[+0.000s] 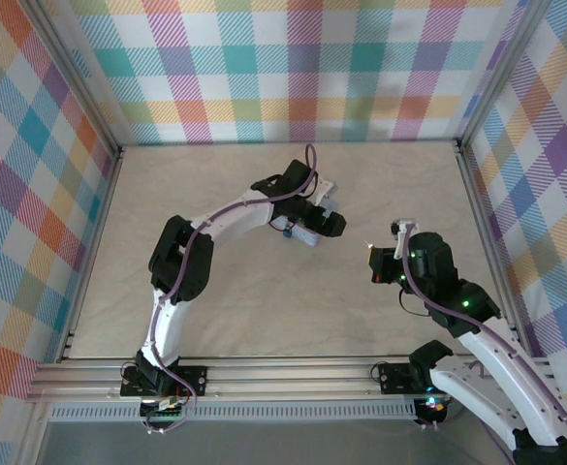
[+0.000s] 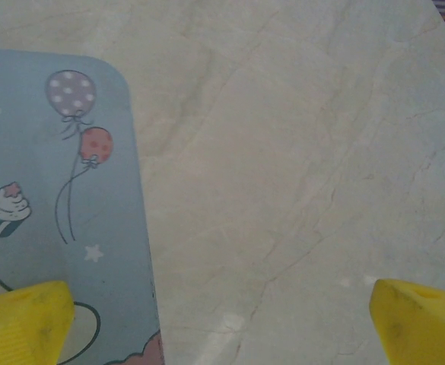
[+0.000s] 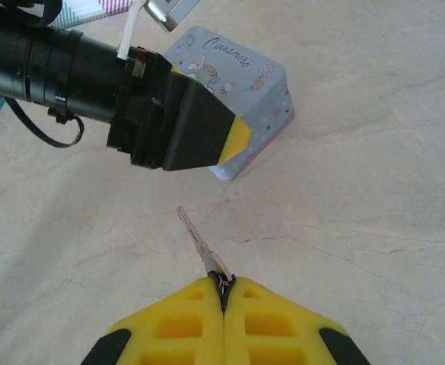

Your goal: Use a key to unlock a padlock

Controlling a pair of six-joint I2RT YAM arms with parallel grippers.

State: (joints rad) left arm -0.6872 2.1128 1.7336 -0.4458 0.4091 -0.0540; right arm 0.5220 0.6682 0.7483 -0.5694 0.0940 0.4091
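Your right wrist camera gives you what the overhead view cannot: the right gripper (image 3: 224,287) has its yellow fingers pressed together on the head of the key (image 3: 197,239), a thin silver one whose blade sticks straight out ahead of the jaws, leaning a little to the left. Just beyond the blade tip you see the left gripper (image 3: 199,131), black with a yellow pad, held at the near side of the pale blue box (image 3: 246,70) printed with cartoons; whether it touches the box you cannot tell. Your left wrist camera shows the left gripper (image 2: 222,323) with its jaws spread wide: one finger (image 2: 20,323) sits over the box (image 2: 108,228), the other (image 2: 424,323) over bare table (image 2: 298,152), and the box's straight edge runs between them, closer to the first finger. From above, the left gripper (image 1: 314,229) and right gripper (image 1: 374,263) sit near each other mid-table. Pale marbled table (image 1: 215,320) lies open on every side of the right jaws, with the plaid walls (image 1: 293,77) and metal rails (image 1: 264,370) well apart from them.
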